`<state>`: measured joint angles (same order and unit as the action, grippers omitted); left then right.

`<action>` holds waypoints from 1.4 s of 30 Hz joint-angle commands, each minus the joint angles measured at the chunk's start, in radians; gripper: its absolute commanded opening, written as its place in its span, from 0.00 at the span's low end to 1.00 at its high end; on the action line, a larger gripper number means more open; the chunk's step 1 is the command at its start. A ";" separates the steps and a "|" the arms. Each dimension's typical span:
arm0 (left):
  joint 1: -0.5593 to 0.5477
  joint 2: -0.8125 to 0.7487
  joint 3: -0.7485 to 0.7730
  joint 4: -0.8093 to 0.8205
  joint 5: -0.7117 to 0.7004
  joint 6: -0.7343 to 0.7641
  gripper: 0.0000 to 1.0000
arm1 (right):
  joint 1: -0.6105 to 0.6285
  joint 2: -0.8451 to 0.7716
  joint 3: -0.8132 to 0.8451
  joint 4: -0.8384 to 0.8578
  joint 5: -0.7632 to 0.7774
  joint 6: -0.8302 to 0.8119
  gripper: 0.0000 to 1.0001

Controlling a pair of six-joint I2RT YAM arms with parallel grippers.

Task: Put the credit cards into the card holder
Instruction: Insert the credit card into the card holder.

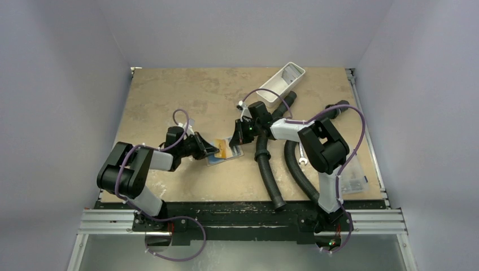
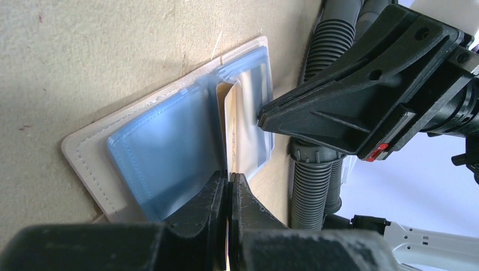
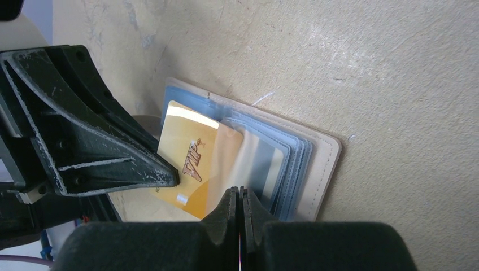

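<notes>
1. while both arms meet over it, the card holder (image 3: 323, 169) lies open and flat near the middle of the table (image 1: 169, 96), lining side up, its blue-edged clear sleeves fanned across the beige leaf.
2. an orange-tan card (image 3: 192, 164) marked "vip" sits partly inside one clear sleeve (image 3: 262, 164); its far half is under the film and its near half sticks out bare.
3. whether the blue of the other sleeves is a card or only tinted plastic cannot be told.
4. the left gripper (image 2: 229, 179) has its jaws pressed together on the exposed edge of the orange-tan card.
5. the right gripper (image 3: 240, 193) is closed tight, tips against the clear sleeve over the card; whether it pinches the film cannot be told.
6. two black corrugated hoses (image 1: 265, 164) run along the table just to the right of the holder.
7. a white tray (image 1: 271, 93) rests at the far edge, its contents unclear.
8. a clear compartment box (image 1: 356, 178) lies at the right edge, partly under the right arm, its contents too small to make out.
</notes>
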<state>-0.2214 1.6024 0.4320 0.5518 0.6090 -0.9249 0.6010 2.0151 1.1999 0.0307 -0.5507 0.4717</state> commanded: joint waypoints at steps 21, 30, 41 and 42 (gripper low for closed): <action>-0.099 -0.063 0.036 -0.141 -0.139 0.042 0.17 | -0.015 -0.114 -0.012 -0.242 0.185 -0.141 0.28; -0.101 -0.019 0.048 -0.077 -0.138 0.004 0.00 | -0.013 -0.091 -0.037 -0.208 0.140 -0.139 0.24; -0.101 -0.058 0.066 -0.124 -0.233 0.007 0.00 | -0.013 -0.073 -0.045 -0.199 0.127 -0.143 0.20; -0.101 -0.058 0.066 -0.119 -0.235 0.005 0.00 | -0.013 -0.072 -0.044 -0.198 0.126 -0.143 0.20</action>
<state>-0.3168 1.5696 0.4717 0.4259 0.4515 -0.9245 0.5812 1.9217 1.1717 -0.1688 -0.4103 0.3489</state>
